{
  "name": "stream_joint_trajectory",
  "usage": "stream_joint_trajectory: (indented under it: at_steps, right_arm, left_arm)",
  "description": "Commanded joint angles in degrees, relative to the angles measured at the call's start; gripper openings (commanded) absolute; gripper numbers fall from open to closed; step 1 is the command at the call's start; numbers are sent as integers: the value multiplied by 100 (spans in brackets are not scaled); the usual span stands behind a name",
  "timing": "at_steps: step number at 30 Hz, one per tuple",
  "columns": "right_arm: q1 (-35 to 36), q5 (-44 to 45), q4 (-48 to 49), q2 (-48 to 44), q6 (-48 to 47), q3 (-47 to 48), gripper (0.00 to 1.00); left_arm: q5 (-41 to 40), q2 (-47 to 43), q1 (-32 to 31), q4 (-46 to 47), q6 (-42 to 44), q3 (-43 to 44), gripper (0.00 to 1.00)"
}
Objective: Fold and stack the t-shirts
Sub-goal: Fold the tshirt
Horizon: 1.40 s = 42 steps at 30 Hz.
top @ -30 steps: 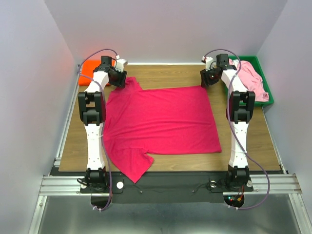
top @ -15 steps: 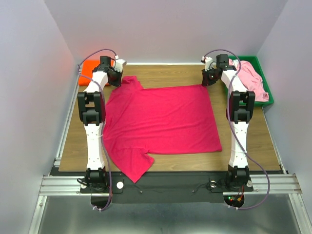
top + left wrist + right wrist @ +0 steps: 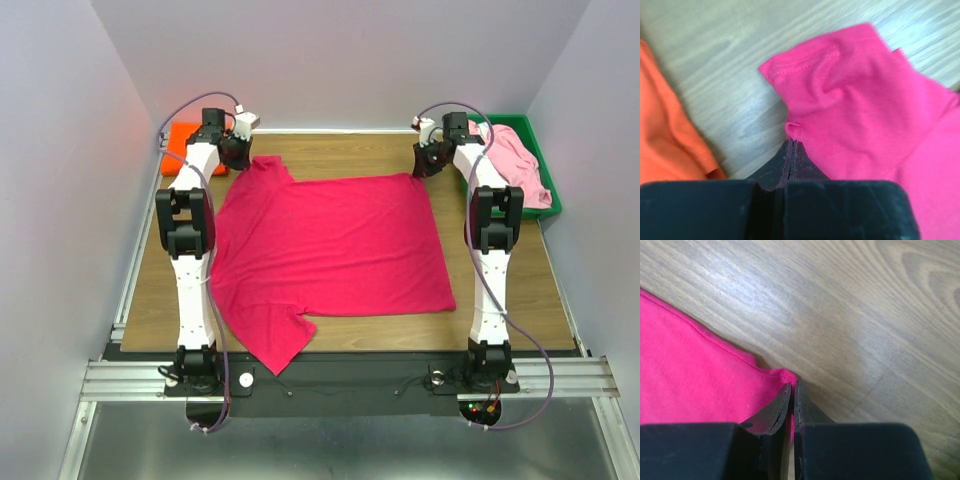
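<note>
While the crimson t-shirt (image 3: 330, 250) lies spread flat across the tabletop (image 3: 350, 150), we hold its far edge — our left jaws clamped on the sleeve, our right jaws pinched on the hem corner — with the orange t-shirt (image 3: 180, 140) at far left.

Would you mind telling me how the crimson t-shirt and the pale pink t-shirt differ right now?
The crimson t-shirt lies spread flat on the table; the pale pink t-shirt sits bunched in the green tray. The left gripper and right gripper pinch the crimson one's far edge; neither grips the pink one. Both are plain cloth, neither folded.
</note>
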Motion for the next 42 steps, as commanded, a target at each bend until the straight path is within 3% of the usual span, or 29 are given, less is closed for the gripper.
stream_joint_trajectory:
  at_steps: [1,27,42]
  right_arm:
    - [28,-29,4,-543,-25,-90,1]
    - [19,112,-22,-2362,-711,-1891,1]
    - [-219,-2,-110,-3426,-1141,-3463,1]
  left_arm:
    - [258,-961,65,200,143,-33,0]
    - [522,-3299,214,121,1269,-2529,0]
    - [417,-5012,232,139,1813,-4840,0]
